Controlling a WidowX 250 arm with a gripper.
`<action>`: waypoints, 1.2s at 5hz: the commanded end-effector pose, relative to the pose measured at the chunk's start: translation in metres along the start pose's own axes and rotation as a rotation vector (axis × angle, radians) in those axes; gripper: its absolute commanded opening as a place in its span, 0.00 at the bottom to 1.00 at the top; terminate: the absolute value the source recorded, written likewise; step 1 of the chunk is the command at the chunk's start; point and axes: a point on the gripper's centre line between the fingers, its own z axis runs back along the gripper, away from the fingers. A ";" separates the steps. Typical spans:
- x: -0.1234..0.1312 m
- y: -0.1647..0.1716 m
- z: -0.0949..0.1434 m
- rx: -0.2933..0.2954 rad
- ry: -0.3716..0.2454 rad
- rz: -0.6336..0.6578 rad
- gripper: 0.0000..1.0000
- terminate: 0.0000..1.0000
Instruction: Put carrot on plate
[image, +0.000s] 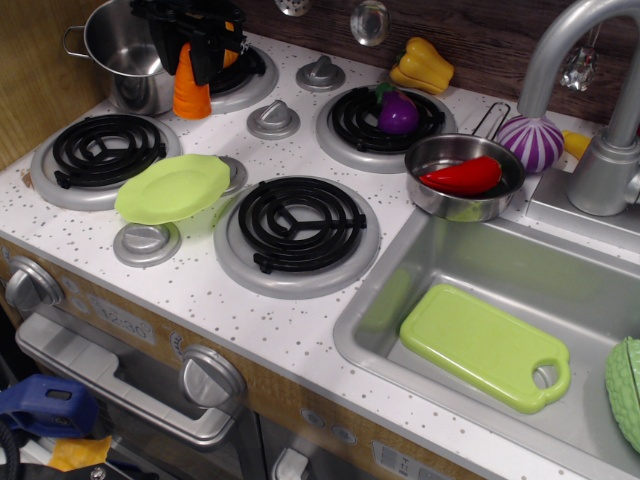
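Note:
The carrot (190, 92) is a small orange cone, held upright in the air at the back left, thin end up, in front of the steel pot. My black gripper (195, 58) is shut on its upper part. The lime-green round plate (172, 188) lies tilted on the stovetop between the left front burner and the middle front burner, below and in front of the carrot. The carrot is apart from the plate.
A steel pot (122, 62) stands at the back left behind the gripper. An eggplant (398, 112) sits on the back burner, a yellow pepper (422, 65) by the wall. A pan (462, 205) holds a red pepper (462, 176). A green cutting board (485, 346) lies in the sink.

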 end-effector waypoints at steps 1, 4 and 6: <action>-0.017 0.001 0.016 -0.007 -0.068 0.052 0.00 0.00; -0.047 -0.006 -0.010 -0.081 -0.095 0.120 0.00 0.00; -0.045 -0.006 -0.017 -0.103 -0.127 0.105 1.00 0.00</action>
